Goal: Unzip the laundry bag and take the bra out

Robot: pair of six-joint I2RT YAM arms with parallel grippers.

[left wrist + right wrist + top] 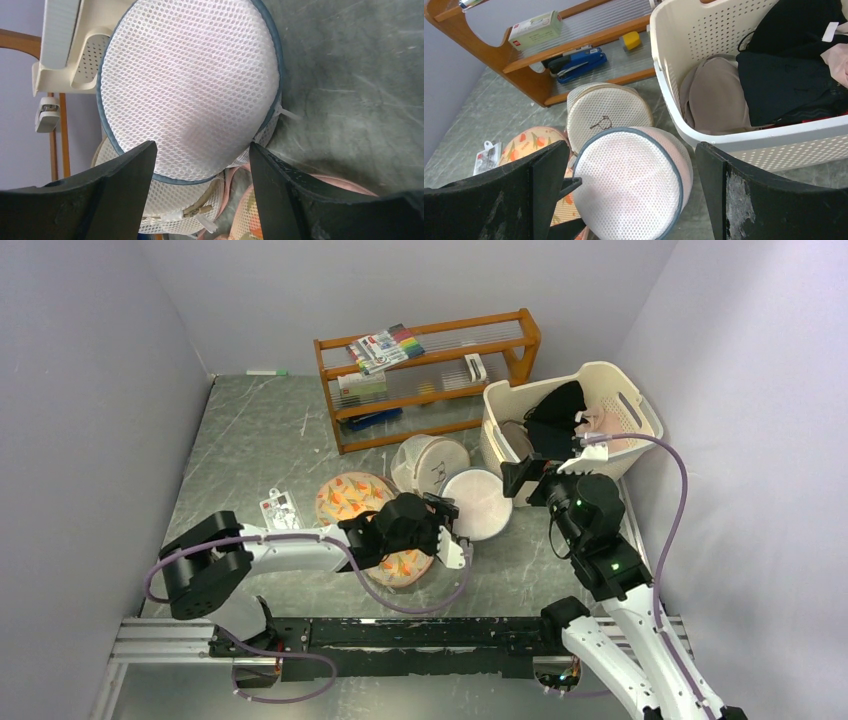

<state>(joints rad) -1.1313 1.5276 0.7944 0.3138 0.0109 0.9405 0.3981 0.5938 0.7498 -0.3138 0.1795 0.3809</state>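
Note:
The laundry bag (478, 502) is a round white mesh drum with blue-grey trim, tilted on its side on the table. It fills the left wrist view (190, 85) and sits low in the right wrist view (629, 190). A faint pink tint shows through the mesh; the bra itself is hidden. My left gripper (455, 528) is open, its jaws spread at the bag's near edge (202, 147), not closed on it. A small white tab (287, 114) sticks out at the bag's side. My right gripper (520, 478) is open and empty, above the bag near the basket (631, 150).
A similar round bag with a small dark print (430, 462) leans behind the laundry bag. A peach floral pouch (350, 500) lies under my left arm. A cream laundry basket (640, 415) with dark clothes stands at the right. A wooden shelf (430, 370) stands at the back.

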